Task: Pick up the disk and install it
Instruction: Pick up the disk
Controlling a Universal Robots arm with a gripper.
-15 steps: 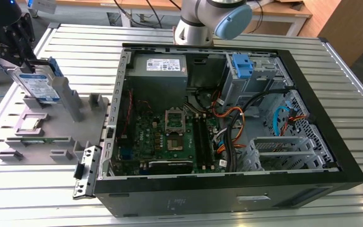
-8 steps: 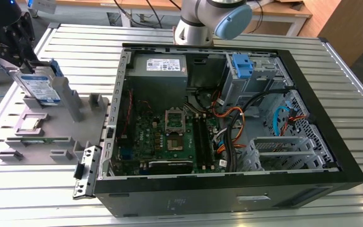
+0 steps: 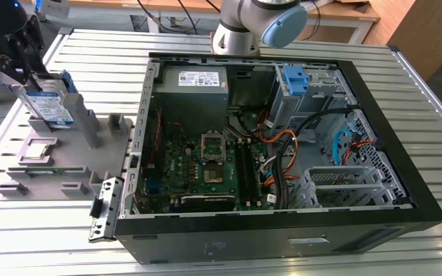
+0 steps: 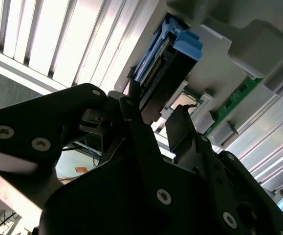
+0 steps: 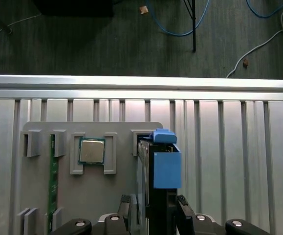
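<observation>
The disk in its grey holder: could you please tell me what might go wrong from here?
The disk stands on edge in the grey holder, with the pincer around it; a skewed lift might jam it or drag the holder. The processor chip beside it could be jolted. Cables in the case could snag it.

The open computer case [image 3: 244, 241] takes up the middle of the counter [image 3: 44, 241], with orange and black cables [image 3: 281, 167] crossing its inside. By the counter's edge at the exterior view's left, grey uprights [image 3: 89, 122] crowd just beside the disk [image 3: 50, 108]; along the edge nearest that camera the counter lies bare
</observation>
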